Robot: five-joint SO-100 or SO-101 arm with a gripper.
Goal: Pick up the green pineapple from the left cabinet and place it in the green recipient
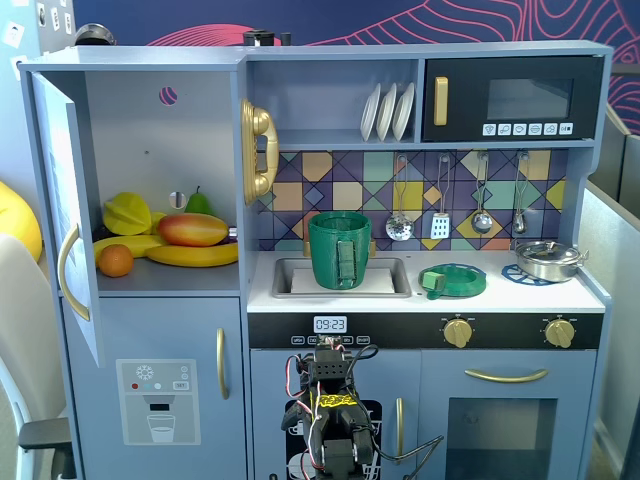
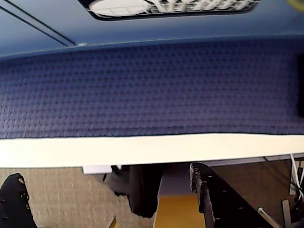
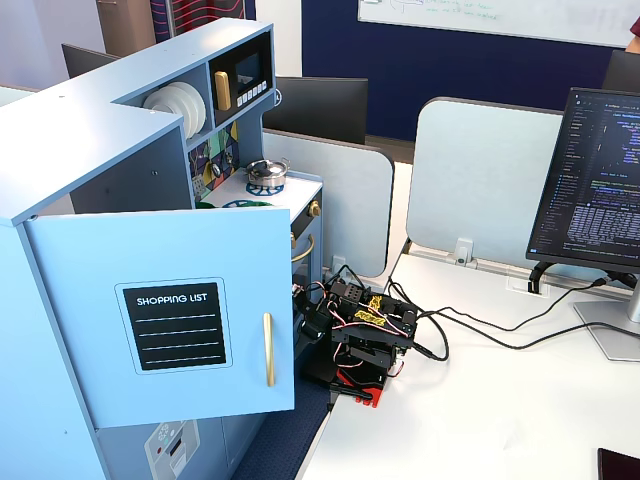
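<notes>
The left cabinet [image 1: 165, 140] stands open, its shelf holding a yellow ridged fruit [image 1: 127, 212], a mango [image 1: 192, 229], a banana, an orange and a dark green pear [image 1: 198, 203]. I see no green pineapple among them; it is hidden or out of view. The green recipient [image 1: 340, 250] stands upright in the sink. The arm [image 1: 335, 420] is folded low in front of the kitchen, far below the shelf, and also shows in a fixed view [image 3: 360, 330]. In the wrist view my gripper [image 2: 107, 190] is empty, its jaws wide apart, over a dark blue mat and the table edge.
The cabinet door [image 1: 70, 270] swings out to the left and sticks out toward the arm in a fixed view [image 3: 170, 310]. A flat green dish [image 1: 453, 280] and a pot [image 1: 548, 260] sit on the counter. Cables [image 3: 480, 335] and a monitor [image 3: 600, 180] are on the desk.
</notes>
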